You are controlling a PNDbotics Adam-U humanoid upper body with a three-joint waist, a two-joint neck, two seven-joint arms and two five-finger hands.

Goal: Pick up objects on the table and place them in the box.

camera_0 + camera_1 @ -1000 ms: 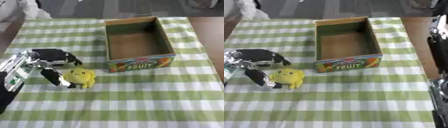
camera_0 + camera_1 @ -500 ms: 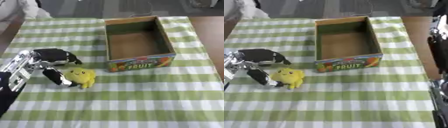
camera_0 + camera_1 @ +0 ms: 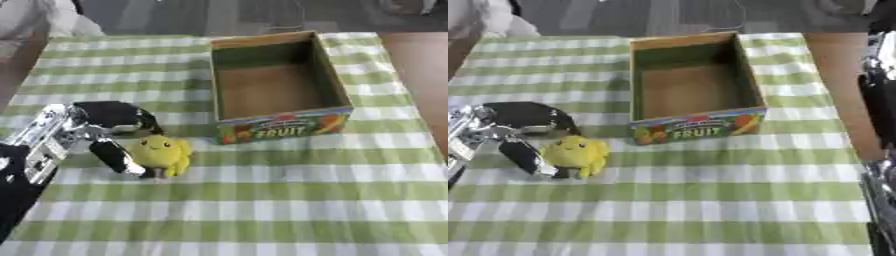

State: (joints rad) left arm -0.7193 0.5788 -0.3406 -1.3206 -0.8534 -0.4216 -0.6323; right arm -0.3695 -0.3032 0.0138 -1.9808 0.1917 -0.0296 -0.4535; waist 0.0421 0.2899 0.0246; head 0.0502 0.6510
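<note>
On the green-and-white checked tablecloth (image 3: 262, 210), just left of the open cardboard fruit box (image 3: 276, 87), I have my left hand (image 3: 101, 130) open at the left edge of the small yellow plush toy (image 3: 160, 154), fingers and thumb not yet closed around it for lifting into the box.

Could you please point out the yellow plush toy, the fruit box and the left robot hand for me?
yellow plush toy (image 3: 160, 151), left eye view, its face.
fruit box (image 3: 284, 128), left eye view, printed front wall.
left robot hand (image 3: 105, 116), left eye view, black back.
</note>
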